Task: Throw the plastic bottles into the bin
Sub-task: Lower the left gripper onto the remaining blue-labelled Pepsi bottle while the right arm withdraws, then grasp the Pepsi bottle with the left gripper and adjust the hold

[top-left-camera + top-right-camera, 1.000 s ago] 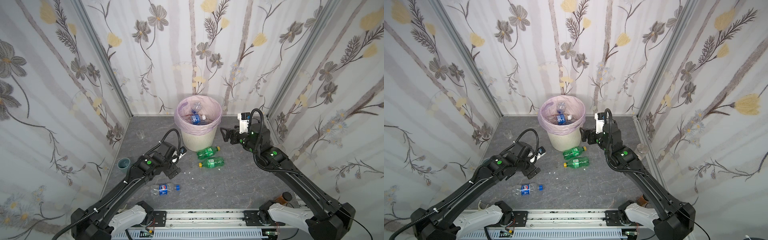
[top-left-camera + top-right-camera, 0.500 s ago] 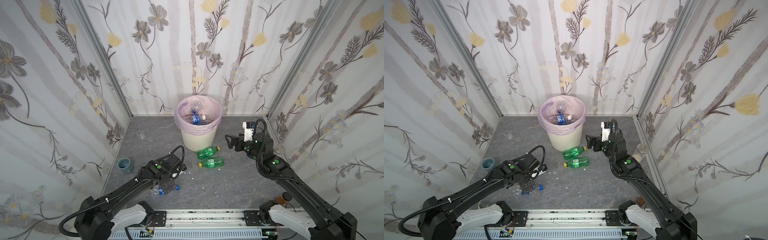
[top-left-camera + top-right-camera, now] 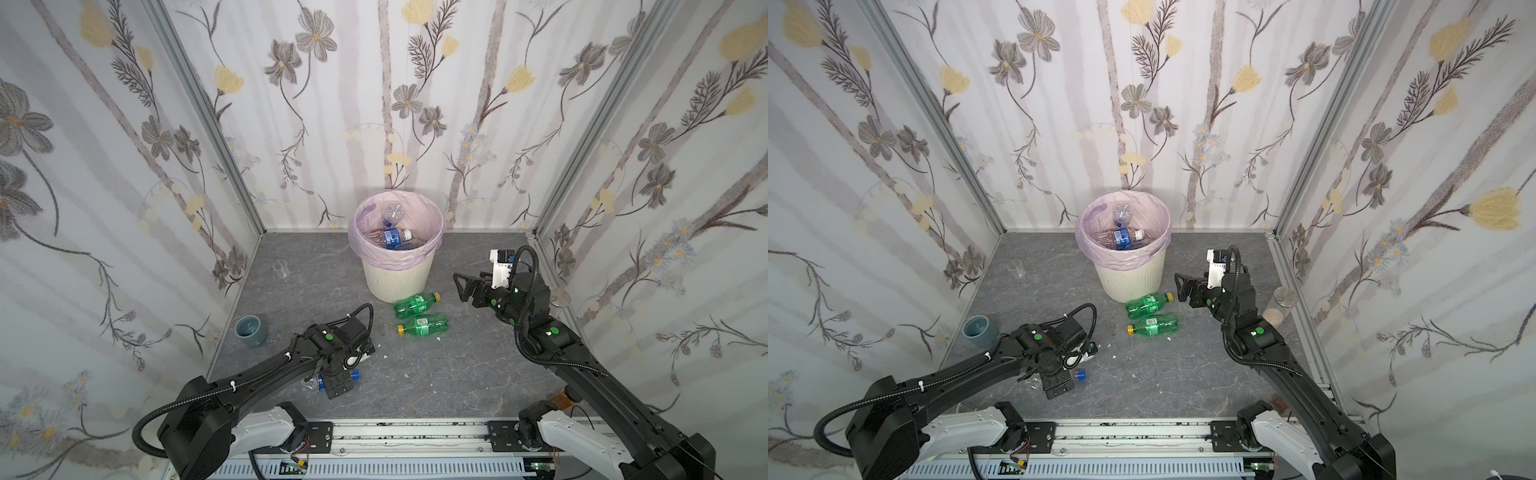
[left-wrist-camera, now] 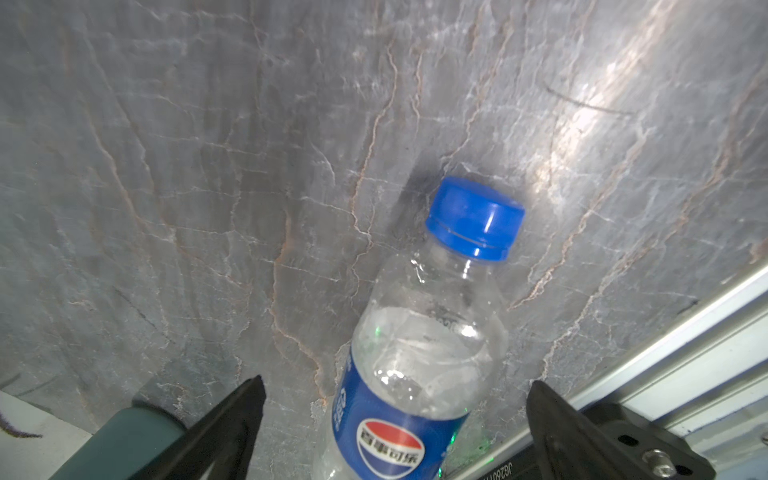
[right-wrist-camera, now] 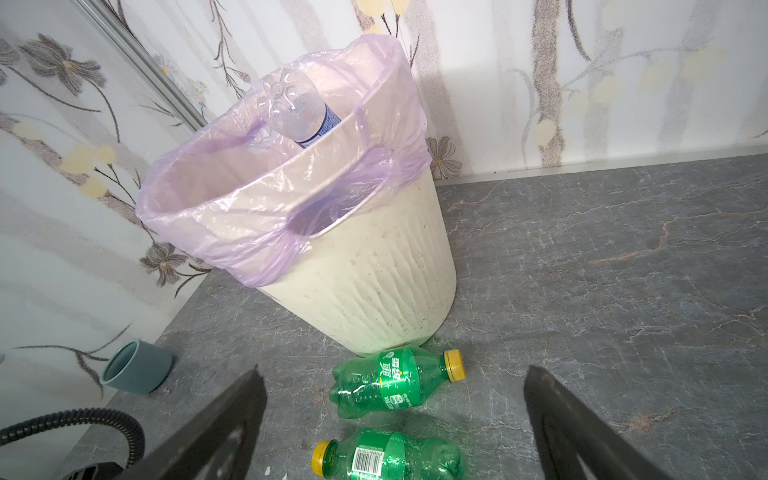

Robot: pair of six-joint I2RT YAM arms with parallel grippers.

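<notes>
The jaws of the left gripper point(image 4: 397, 384) are spread, unpinched, either side of a blue-capped bottle point(image 4: 419, 345) lying lower left of centre in both top views, and those of the right gripper point(image 5: 391, 373) are spread empty right of two green bottles point(image 3: 417, 303) laid just below the central bin point(image 3: 395, 280), where more bottles point(image 3: 392, 237) are piled.

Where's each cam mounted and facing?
Top views: high over the base rail, looking down toward the back wall; left arm, right arm, bin, green bottles.
Left wrist: on the left arm, looks down at the Pepsi bottle; open left claw tips show.
Right wrist: on the right arm, faces bin and green bottles; open right claw tips show.
Shared: right wrist and top views show the grey-blue cup.
</notes>
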